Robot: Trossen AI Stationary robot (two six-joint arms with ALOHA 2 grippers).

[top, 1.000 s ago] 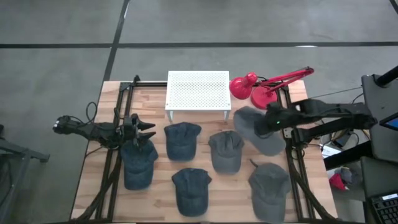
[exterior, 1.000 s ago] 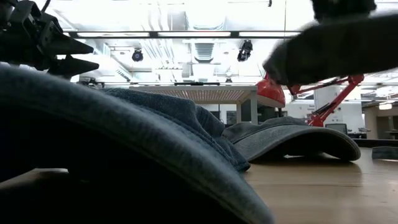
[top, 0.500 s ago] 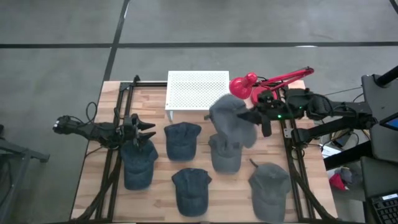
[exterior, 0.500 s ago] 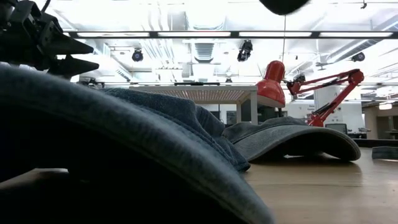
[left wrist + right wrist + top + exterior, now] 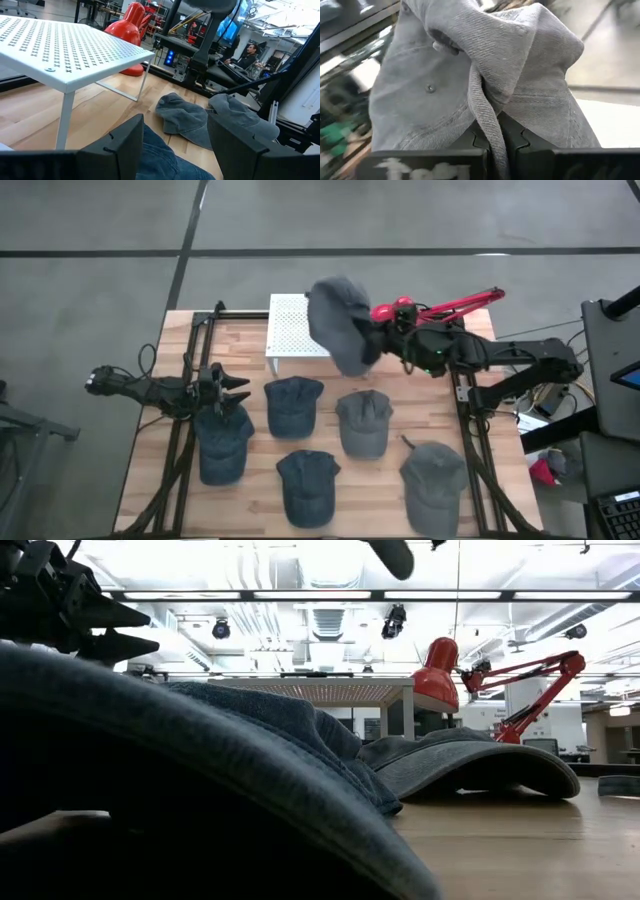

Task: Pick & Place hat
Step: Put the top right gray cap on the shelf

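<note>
The left gripper (image 5: 235, 387) waits open at the table's (image 5: 390, 480) left edge, above a blue cap (image 5: 222, 442). The hat (image 5: 340, 320) hangs over the right half of the white rack (image 5: 290, 330) at the table's rear edge, well above it. The right gripper (image 5: 378, 340) is clamped on a fold of its fabric, which bunches between the jaws while the crown droops ahead. To place it well, centre the crown over the rack, lower until the cloth rests flat, then release.

The grey hat (image 5: 337, 325) is hanging in the air, crumpled and tilted, over the right part of the white perforated stand (image 5: 295, 328), its fabric pinched between the right gripper's (image 5: 496, 137) fingers (image 5: 520, 137). Its crown button and stitched seams are showing up close.
</note>
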